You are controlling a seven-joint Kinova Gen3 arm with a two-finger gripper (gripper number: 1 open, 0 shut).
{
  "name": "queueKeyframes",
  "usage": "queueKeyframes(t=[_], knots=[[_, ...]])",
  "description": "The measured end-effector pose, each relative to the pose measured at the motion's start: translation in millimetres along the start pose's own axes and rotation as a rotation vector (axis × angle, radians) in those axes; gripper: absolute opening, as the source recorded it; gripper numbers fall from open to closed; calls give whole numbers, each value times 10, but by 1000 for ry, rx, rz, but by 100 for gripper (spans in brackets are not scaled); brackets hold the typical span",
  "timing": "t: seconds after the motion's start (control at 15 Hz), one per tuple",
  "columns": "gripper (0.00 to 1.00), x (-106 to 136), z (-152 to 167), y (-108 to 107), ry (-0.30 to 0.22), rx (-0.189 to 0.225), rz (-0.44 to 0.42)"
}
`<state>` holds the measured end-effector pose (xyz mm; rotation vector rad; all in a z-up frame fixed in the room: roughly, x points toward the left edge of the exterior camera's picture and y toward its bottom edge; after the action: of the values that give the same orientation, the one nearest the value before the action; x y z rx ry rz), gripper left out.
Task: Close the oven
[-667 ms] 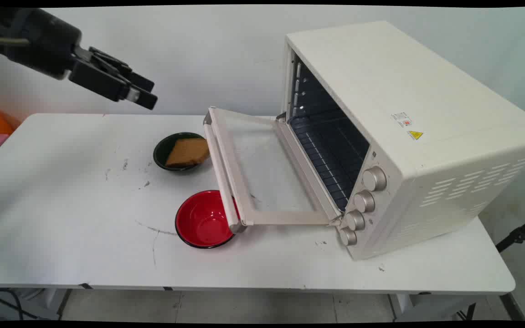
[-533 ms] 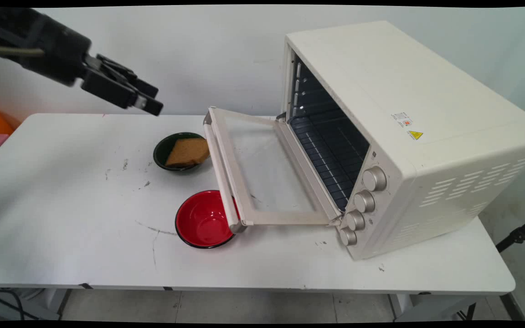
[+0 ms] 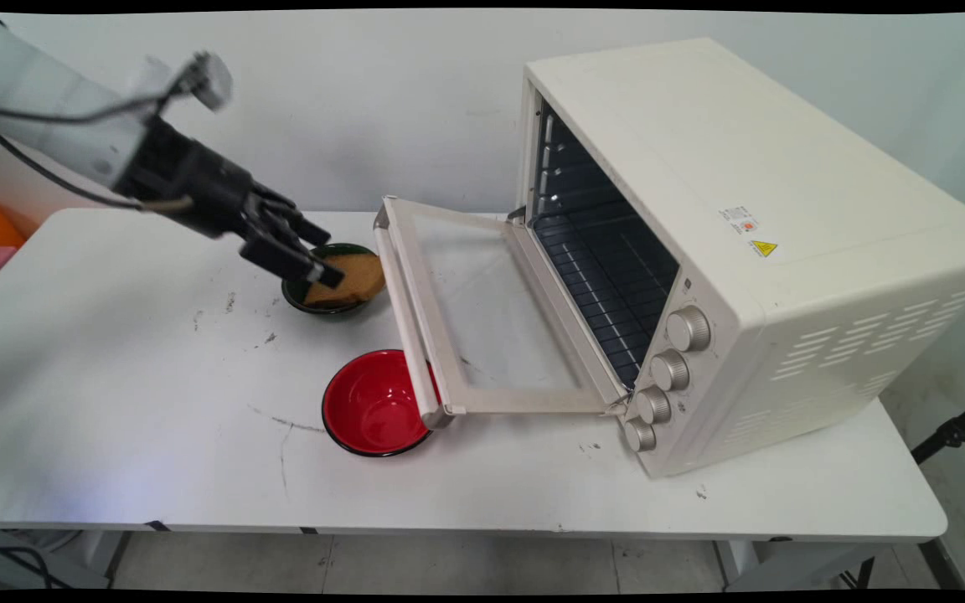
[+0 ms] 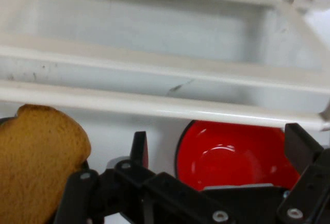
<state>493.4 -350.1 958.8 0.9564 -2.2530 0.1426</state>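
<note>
Here the oven (image 3: 700, 251) stands with its door (image 3: 482, 310) dropped flat and its rack bare. Left of the door, a red bowl (image 3: 369, 406) sits empty; behind it, toast (image 3: 348, 279) lies in a dark bowl (image 3: 302, 280). The gripper (image 3: 315, 268), fingers spread and holding nothing, hangs over that toast.

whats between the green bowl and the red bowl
Only bare white table lies between the green bowl and the red bowl, as the main view shows.

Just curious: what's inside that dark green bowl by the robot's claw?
A brown slice of toast lies in the dark green bowl, one end over its rim. The gripper covers part; the bowl's bottom beneath is hidden.
</note>
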Motion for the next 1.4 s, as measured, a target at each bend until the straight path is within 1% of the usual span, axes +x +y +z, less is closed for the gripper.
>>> queueKeyframes(t=[0.27,0.4,0.8,0.87,1.13,1.4], knots=[[100,-166,446,-156,-49,20,26],[100,-224,635,-225,-61,25,29],[100,-314,1113,-366,-70,30,46],[0,-316,1171,-378,-68,29,48],[0,-326,1395,-408,-55,20,62],[0,-323,1552,-437,-29,9,83]])
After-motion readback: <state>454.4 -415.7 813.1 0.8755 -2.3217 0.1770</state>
